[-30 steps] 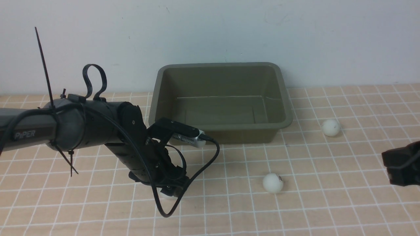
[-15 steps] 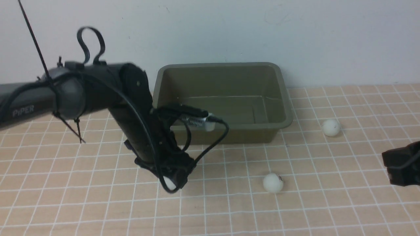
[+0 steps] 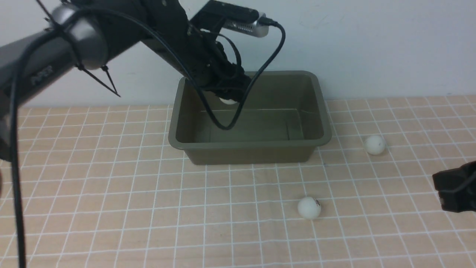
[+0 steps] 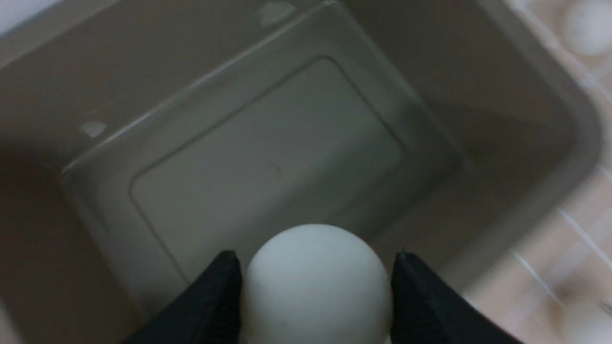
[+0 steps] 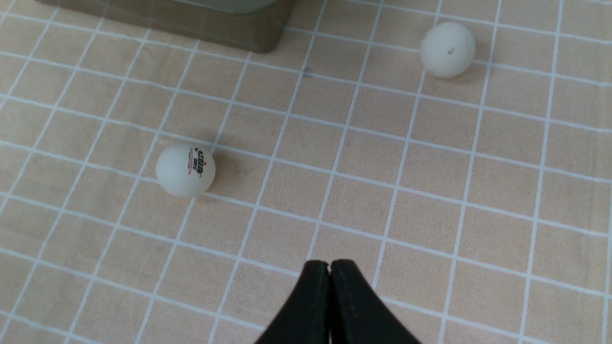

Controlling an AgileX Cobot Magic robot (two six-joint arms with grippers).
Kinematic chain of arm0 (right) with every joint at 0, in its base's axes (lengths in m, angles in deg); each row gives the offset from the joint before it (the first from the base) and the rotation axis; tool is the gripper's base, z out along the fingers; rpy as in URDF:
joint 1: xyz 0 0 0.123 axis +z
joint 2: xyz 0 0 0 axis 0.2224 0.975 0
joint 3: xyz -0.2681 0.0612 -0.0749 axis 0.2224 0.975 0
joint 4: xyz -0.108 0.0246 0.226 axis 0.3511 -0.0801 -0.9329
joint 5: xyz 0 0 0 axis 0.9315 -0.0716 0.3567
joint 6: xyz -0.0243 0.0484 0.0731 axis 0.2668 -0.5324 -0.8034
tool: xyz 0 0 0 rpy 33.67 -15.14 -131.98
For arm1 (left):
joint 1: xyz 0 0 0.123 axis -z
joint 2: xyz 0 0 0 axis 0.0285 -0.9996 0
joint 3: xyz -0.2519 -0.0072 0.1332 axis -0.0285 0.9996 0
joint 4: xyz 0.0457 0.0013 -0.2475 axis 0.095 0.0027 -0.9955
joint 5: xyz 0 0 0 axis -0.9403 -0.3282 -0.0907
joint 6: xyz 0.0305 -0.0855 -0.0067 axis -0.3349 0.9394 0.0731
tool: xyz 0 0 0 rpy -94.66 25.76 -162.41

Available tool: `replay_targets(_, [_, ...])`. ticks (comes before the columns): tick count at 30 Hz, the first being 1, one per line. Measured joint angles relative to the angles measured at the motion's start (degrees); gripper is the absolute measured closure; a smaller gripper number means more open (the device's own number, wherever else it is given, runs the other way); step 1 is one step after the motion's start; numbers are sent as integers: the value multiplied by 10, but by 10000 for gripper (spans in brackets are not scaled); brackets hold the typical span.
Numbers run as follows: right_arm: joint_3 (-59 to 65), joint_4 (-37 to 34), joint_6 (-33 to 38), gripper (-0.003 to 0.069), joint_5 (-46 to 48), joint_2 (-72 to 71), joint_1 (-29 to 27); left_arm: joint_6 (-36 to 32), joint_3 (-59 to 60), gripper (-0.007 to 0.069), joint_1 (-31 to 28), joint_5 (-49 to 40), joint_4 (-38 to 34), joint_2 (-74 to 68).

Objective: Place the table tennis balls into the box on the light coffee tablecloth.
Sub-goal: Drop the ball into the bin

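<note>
My left gripper hangs over the olive-green box, shut on a white table tennis ball. In the left wrist view that ball sits between the two black fingers, above the box floor. Two more table tennis balls lie on the light coffee tablecloth: one in front of the box, one to the box's right. The right wrist view shows both, the printed one and the plain one. My right gripper is shut and empty, low at the right edge.
A white wall stands right behind the box. The left arm's black cable loops down above the box. A corner of the box shows at the edge of the right wrist view.
My left gripper closed on a ball on the cloth in front of the box's left end, then rose and moved back over the box with it. The right arm stayed still.
</note>
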Motion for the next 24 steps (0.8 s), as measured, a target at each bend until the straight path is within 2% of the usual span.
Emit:
replay_targets(10, [0,0,0,675,9,0,0,-1,0,303,0,51,-1,-84])
replay_targets(18, [0,0,0,675,14,0,0,-1,0,174,0,58,-2,-92])
replay_targets(22, [0,0,-7,675,-10,1,0,-1,0,158,0,46,0,-88])
replay_targets(24, [0,0,-9,675,-39,10,0,-1,0,174,0,26,14,-76])
